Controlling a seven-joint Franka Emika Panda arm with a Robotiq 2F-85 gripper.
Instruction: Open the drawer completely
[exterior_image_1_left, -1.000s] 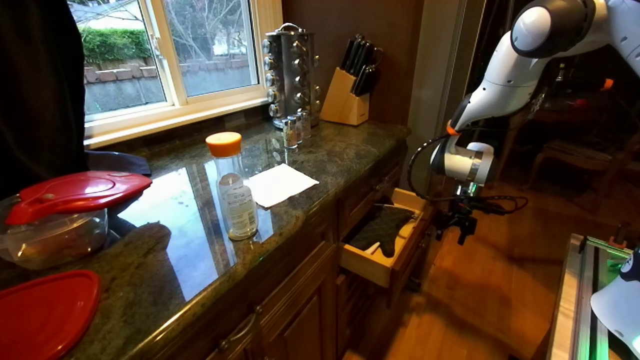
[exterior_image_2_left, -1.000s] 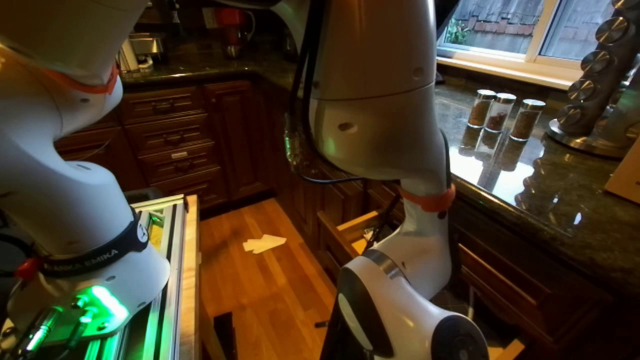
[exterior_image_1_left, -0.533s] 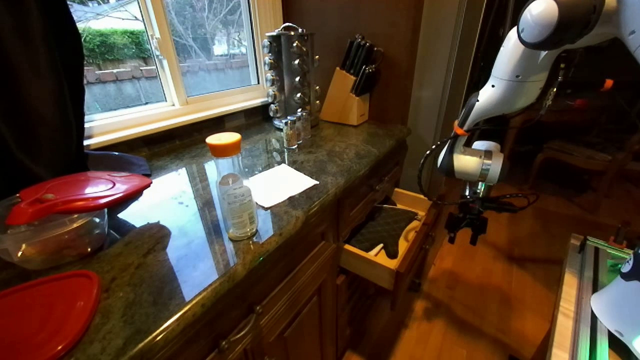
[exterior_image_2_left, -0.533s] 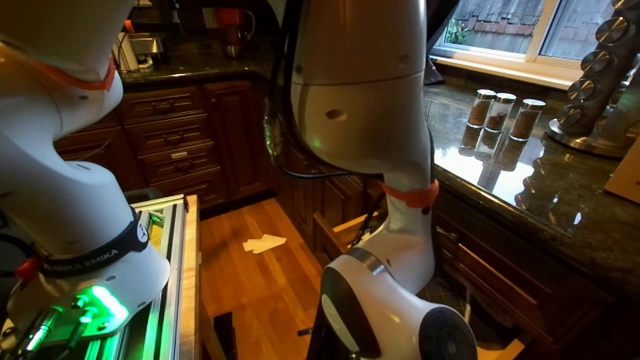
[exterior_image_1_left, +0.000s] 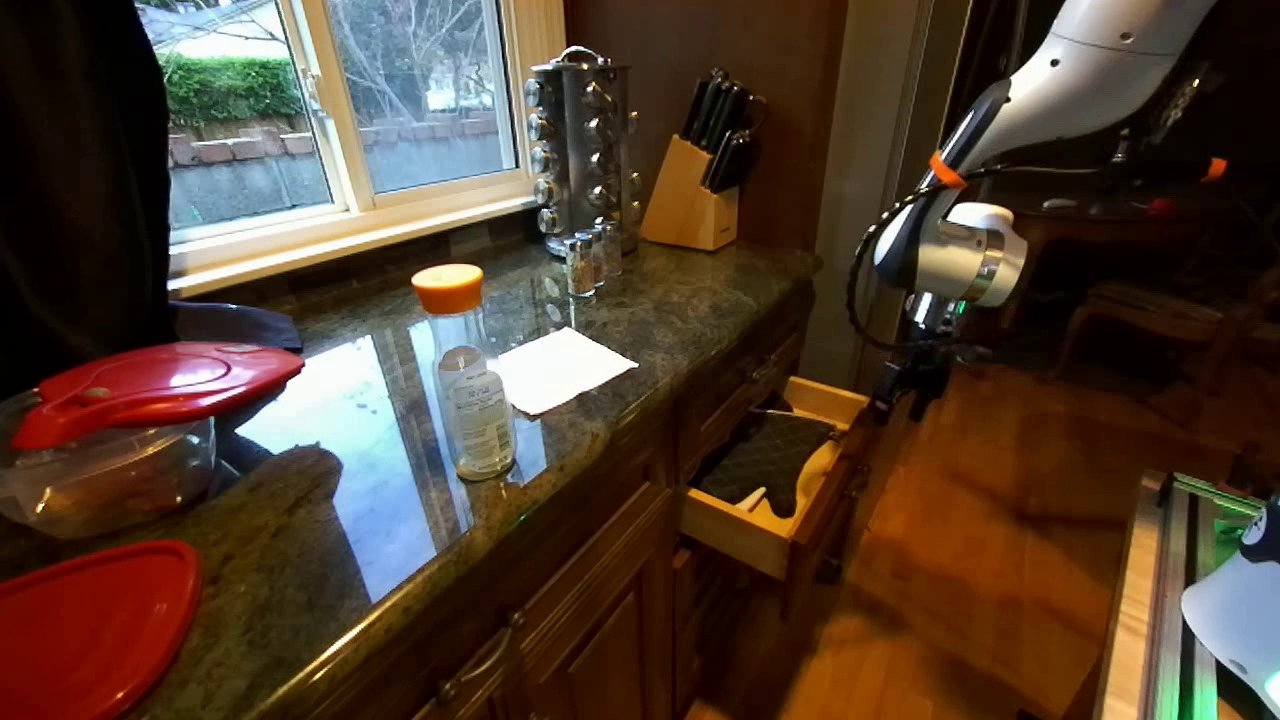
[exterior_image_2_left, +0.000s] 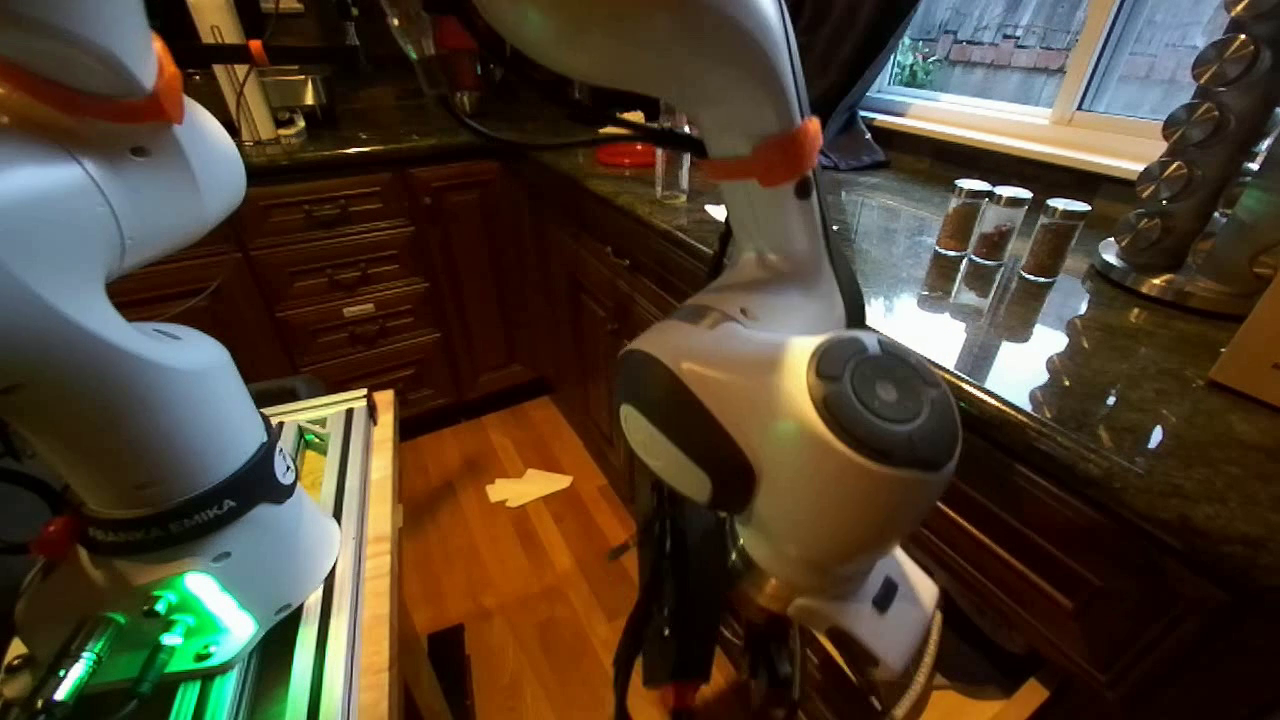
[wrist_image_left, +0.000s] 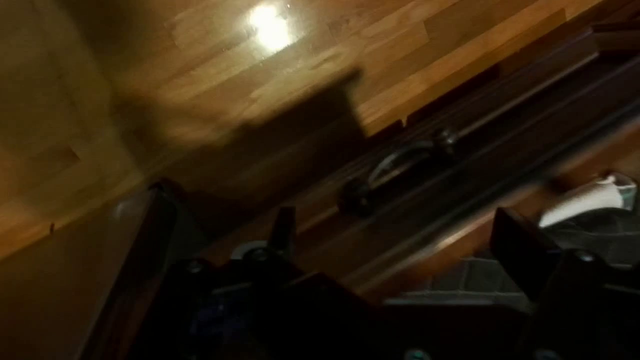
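Dark-fronted drawer (exterior_image_1_left: 738, 540) stands well out from the cabinet run (exterior_image_1_left: 610, 620), under the far right of the stone surface (exterior_image_1_left: 690, 312); whether that is full travel, cannot tell. Pale inner box, front turned to the right. In it: a dark quilted mitt (exterior_image_1_left: 768, 455) over much of the base, a slim white piece (exterior_image_1_left: 750, 497) by the near wall; smaller contents too dim to name. The pincer (wrist_image_left: 397, 225) is released, fingers (wrist_image_left: 522, 255) spread wide in the wrist view. There the drawer's top edge slants through the gap, one finger to the outer side, its partner over the box; contact, cannot tell. Arched handle (wrist_image_left: 400, 162) close to that edge, apart from both fingers. In an exterior view the pincer hangs by the far end of the drawer front, arm (exterior_image_1_left: 1080, 100) slanting down from the right. In an exterior view the arm covers most of the drawer, a pale corner (exterior_image_2_left: 1025, 700) of the box showing at near right. On the surface: clear bowl (exterior_image_1_left: 150, 470) under a red lid (exterior_image_1_left: 175, 385), near left, with a flat red piece (exterior_image_1_left: 95, 620) nearer still; upright glass bottle (exterior_image_1_left: 478, 420), orange cap (exterior_image_1_left: 448, 289); white sheet (exterior_image_1_left: 565, 370) just right of it; small spice jars (exterior_image_1_left: 580, 265) before a spice rack (exterior_image_1_left: 580, 140); knife block (exterior_image_1_left: 695, 205) right of the rack. Pale scrap (exterior_image_2_left: 530, 487) lying on the floor boards (exterior_image_2_left: 500, 570).
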